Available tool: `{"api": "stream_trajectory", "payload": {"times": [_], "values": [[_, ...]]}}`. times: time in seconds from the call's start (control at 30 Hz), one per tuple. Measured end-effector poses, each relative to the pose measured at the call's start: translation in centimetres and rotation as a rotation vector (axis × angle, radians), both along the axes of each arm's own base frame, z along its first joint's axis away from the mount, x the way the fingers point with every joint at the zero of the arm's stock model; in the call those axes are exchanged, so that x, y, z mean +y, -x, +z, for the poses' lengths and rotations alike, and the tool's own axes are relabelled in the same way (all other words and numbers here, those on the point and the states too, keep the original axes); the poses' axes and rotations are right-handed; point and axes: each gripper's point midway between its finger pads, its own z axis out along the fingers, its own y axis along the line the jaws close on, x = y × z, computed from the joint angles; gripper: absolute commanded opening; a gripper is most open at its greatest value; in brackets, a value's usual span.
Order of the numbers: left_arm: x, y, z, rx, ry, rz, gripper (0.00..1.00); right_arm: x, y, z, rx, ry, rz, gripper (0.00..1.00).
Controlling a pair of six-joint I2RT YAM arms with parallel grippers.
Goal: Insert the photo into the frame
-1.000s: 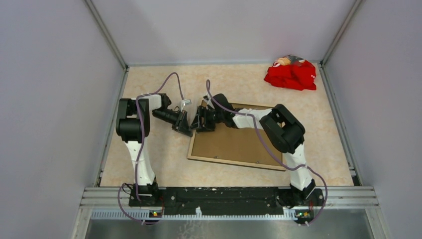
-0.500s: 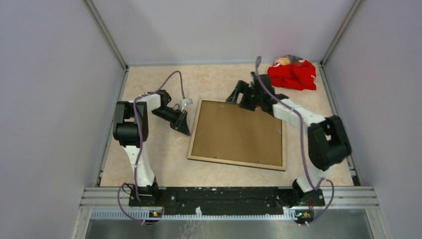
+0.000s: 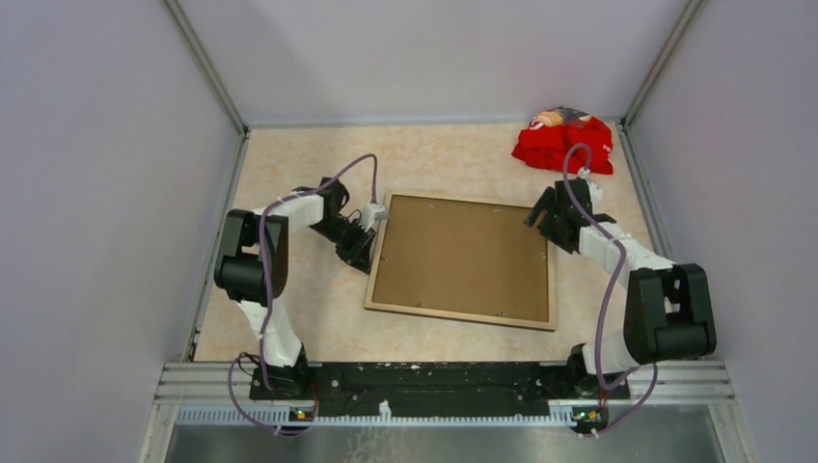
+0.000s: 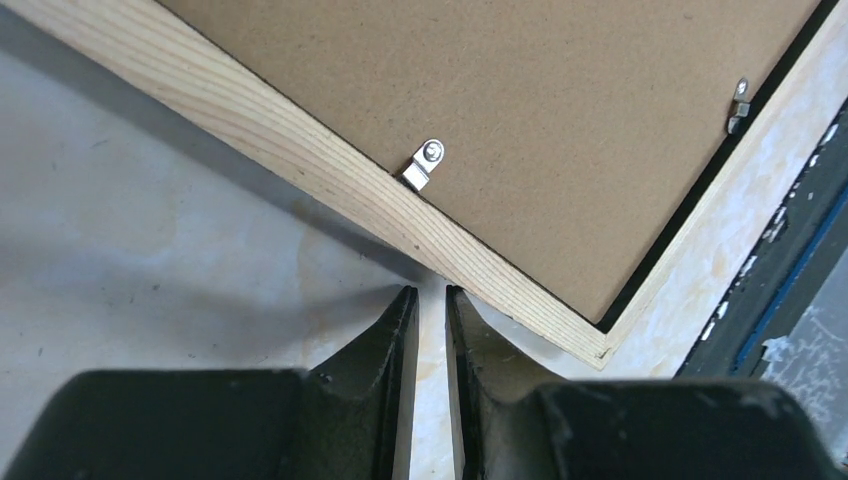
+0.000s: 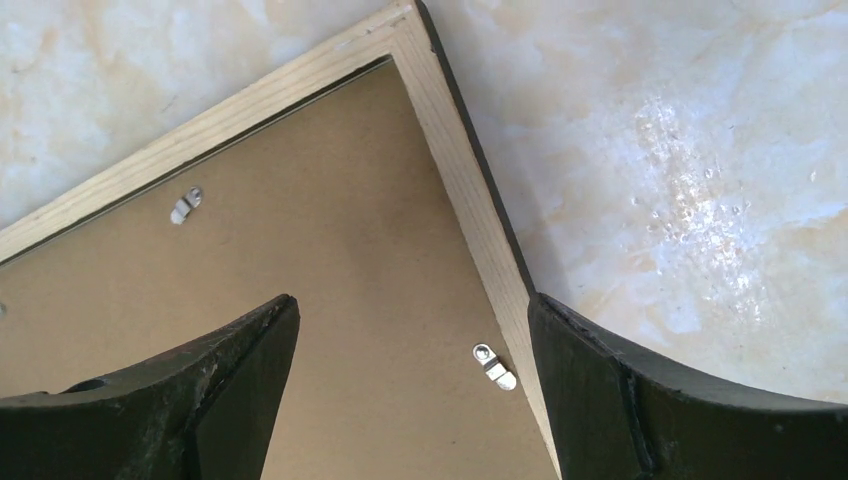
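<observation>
- Frame (image 3: 458,315): lies flat on the table (image 3: 434,154), between the two arms, with its light wood back facing up. The black edge shows only as a thin line along the outside of the wood rail in the right wrist view (image 5: 470,190) and inside it in the left wrist view (image 4: 330,190).
- Backing board (image 3: 463,256): a plain brown sheet that fills the opening of the frame, within the wood rails.
- Photo: not visible in any view.
- Clips (image 4: 425,163): small metal tabs screwed to the board near the inner edge of the rails; two show in each wrist view.
- Left gripper (image 3: 363,253): low beside the left rail of the frame, by its near left corner. In its own wrist view (image 4: 430,295) the fingers stand nearly together with a thin slit of table between them, and they hold nothing. The fingertips sit just beside the outer edge of the rail; contact cannot be judged.
- Right gripper (image 3: 542,207): above the far right corner of the frame. In its own wrist view (image 5: 412,300) the fingers are spread wide and hold nothing; one is over the board, the other over bare table, with the right rail between them.
- Red cloth (image 3: 564,145): bunched in the far right corner of the table, well apart from the frame.
</observation>
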Motion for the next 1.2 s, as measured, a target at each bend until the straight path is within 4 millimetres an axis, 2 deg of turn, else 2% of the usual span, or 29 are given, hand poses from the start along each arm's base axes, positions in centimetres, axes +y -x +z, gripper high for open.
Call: {"api": "stream_trajectory", "payload": {"times": [0.13,0.33,0.5,0.63,0.77,0.83,0.93,0.97,1.03,1.13,1.2], "values": [[-0.5,0.4,-0.1,-0.041,-0.037,-0.041,0.24,-0.5,-0.1,-1.5,0.035,0.022,-0.011,0.84],[-1.0,0.9,-0.1,-0.07,-0.07,-0.092,0.24,-0.6,-1.2,-3.6,0.075,0.033,0.008,0.83],[-1.1,1.8,-0.1,-0.064,-0.086,-0.132,0.25,0.9,-5.0,-3.2,0.016,-0.018,0.06,0.82],[-1.2,4.1,-0.2,-0.007,-0.111,-0.191,0.28,3.8,-9.2,-2.6,-0.028,-0.062,0.14,0.82],[-1.6,8.4,-0.1,0.124,-0.141,-0.287,0.39,9.7,-14.9,-1.8,-0.084,-0.104,0.277,0.82],[-1.9,10.3,0.2,0.189,-0.142,-0.337,0.46,12.2,-16.3,-1.3,-0.104,-0.126,0.331,0.83],[-2.1,12.6,0.7,0.271,-0.127,-0.393,0.57,15.1,-17.0,-0.7,-0.105,-0.152,0.391,0.83],[-2.1,13.0,1.0,0.283,-0.119,-0.409,0.62,15.8,-17.0,-0.4,-0.098,-0.157,0.408,0.84],[-2.2,13.4,1.6,0.294,-0.092,-0.434,0.65,16.5,-16.8,0.1,-0.083,-0.155,0.427,0.84],[-2.9,12.3,3.2,0.256,-0.029,-0.471,0.65,17.4,-15.8,0.8,-0.053,-0.167,0.454,0.85],[-3.8,10.4,4.6,0.183,0.027,-0.49,0.65,17.5,-14.7,0.9,-0.02,-0.163,0.461,0.85]]}}
